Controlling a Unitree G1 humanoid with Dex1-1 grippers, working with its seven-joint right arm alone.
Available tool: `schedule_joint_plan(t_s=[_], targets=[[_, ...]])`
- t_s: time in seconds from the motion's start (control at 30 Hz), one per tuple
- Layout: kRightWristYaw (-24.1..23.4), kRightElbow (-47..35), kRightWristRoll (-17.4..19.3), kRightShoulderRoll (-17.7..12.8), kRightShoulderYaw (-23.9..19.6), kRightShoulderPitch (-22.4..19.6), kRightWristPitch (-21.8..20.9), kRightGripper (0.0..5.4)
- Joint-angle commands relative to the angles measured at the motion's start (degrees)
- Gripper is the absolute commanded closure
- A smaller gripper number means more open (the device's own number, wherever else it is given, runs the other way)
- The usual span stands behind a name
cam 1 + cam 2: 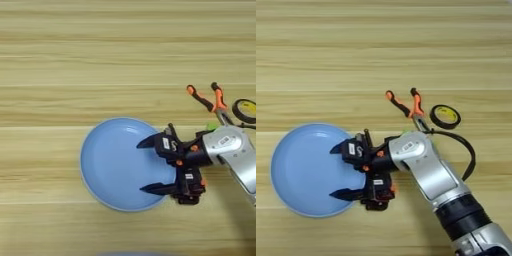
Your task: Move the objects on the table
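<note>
- Silver and ribbed black, the right forearm point(456, 200) enters from the bottom right corner and slants up and left across the pale wooden plank table point(381, 50).
- At its tip the black two-fingered gripper point(372, 161) is open and holds nothing.
- The gripper is at the right edge of the large round light-blue plate point(303, 172), its two pointed black fingers reaching left over the plate's rim and standing apart from each other, its body just off the plate above the wood.
- The plate lies flat on the table, left of the arm.
- Beyond the wrist lie the small orange-and-black-handled needle-nose pliers point(406, 106), handles spread and pointing up-left, nose hidden by the silver wrist.
- Just right of the pliers lies a black ring with a yellow inside, like a roll of tape point(445, 116).
- A black cable point(468, 150) loops from near the pliers round to the forearm.
</note>
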Motion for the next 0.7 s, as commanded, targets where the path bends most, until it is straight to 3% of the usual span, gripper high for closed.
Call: schedule_joint_plan(t_s=[0.03,0.23,0.4,0.57,0.7], targets=[[0.66,-3.06,0.54,-3.64,-1.21,-1.53,-1.58,0.03],[5.12,-5.13,3.03,-6.18,-2.0,-1.01,-1.71,0.03],[5.15,-5.41,4.8,-5.66,-3.2,-1.48,-1.29,0.03],[6.36,-6.81,14.75,-3.51,-8.77,-3.56,2.56,0.03],[6.86,-6.95,19.4,-3.07,-11.56,-4.55,4.15,0.03]])
